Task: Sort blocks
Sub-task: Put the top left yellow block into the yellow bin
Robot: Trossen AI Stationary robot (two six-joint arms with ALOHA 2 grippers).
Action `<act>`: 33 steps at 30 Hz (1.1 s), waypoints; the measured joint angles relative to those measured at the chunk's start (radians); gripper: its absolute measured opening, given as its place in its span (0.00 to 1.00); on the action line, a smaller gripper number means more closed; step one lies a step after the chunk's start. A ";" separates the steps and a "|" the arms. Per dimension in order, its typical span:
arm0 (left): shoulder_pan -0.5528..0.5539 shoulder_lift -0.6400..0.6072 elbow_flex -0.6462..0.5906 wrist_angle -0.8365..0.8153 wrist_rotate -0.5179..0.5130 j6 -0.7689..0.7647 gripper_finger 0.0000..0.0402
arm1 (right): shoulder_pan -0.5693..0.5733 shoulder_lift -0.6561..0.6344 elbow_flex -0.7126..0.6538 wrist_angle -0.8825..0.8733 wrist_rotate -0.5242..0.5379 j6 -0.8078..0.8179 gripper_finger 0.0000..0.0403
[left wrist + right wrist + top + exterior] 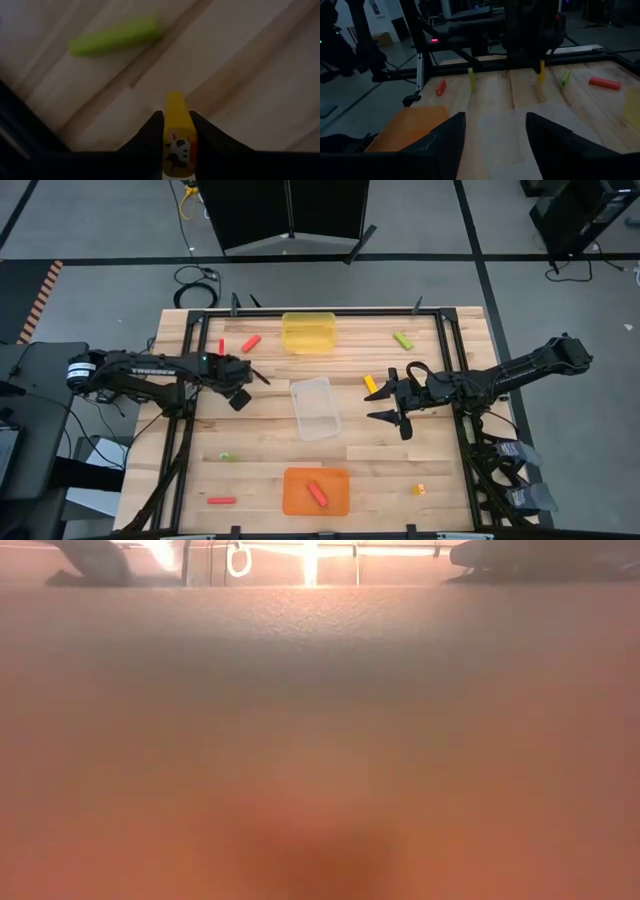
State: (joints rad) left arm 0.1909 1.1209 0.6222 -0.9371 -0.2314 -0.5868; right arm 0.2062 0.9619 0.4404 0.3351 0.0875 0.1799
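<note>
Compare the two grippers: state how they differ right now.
The left gripper is shut on a yellow block; the right gripper is open and holds nothing. The left gripper hangs over the table's left half, left of the clear tray; the right gripper is right of that tray, near another yellow block. Both are dark and two-fingered, but the left points nearly straight down and the right almost level toward the table's middle.

Robotics lab: framed wooden table (260,470), grey floor, loose cables (195,277), black equipment.
</note>
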 joint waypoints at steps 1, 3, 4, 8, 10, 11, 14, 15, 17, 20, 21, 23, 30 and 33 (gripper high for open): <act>0.000 -0.002 0.020 0.000 -0.002 0.002 0.16 | 0.000 0.000 0.000 0.000 0.000 0.000 0.54; 0.000 -0.004 0.078 -0.002 -0.017 0.007 0.16 | 0.000 0.000 0.000 0.002 0.000 0.000 0.54; 0.000 -0.004 0.113 0.000 -0.025 0.008 0.16 | -0.001 0.000 0.000 0.005 0.000 0.000 0.54; 0.002 -0.004 0.233 0.108 -0.101 0.066 0.16 | -0.013 0.000 0.000 0.007 0.000 0.000 0.53; 0.021 0.006 0.256 0.257 -0.118 0.120 0.16 | -0.026 0.000 0.000 0.013 0.000 0.000 0.53; 0.035 0.019 0.257 0.333 -0.117 0.146 0.16 | -0.032 0.000 0.000 0.019 0.000 0.000 0.53; 0.094 0.095 0.256 0.510 -0.105 0.199 0.16 | -0.048 0.000 0.000 0.044 0.001 -0.003 0.53; 0.119 0.128 0.256 0.558 -0.097 0.212 0.16 | -0.053 0.000 0.001 0.050 0.001 -0.005 0.53; 0.170 0.191 0.255 0.651 -0.081 0.218 0.16 | -0.058 0.000 0.001 0.055 0.001 -0.006 0.53; 0.231 0.271 0.255 0.800 -0.034 0.219 0.16 | -0.061 0.000 0.001 0.057 0.001 -0.006 0.52; 0.249 0.288 0.255 0.840 -0.024 0.219 0.16 | -0.061 0.000 0.001 0.057 0.001 -0.003 0.52; 0.285 0.329 0.268 0.865 -0.016 0.220 0.16 | -0.061 0.000 0.001 0.057 0.001 0.002 0.52; 0.369 0.466 0.329 0.864 0.043 0.212 0.17 | -0.058 0.000 0.001 0.056 0.141 -0.035 0.53; 0.373 0.491 0.338 0.857 0.068 0.213 0.29 | -0.072 0.000 0.001 0.051 0.294 -0.044 0.54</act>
State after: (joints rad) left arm 0.5640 1.6115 0.9601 -0.0803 -0.1629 -0.3736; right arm 0.1342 0.9619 0.4412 0.3858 0.3818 0.1360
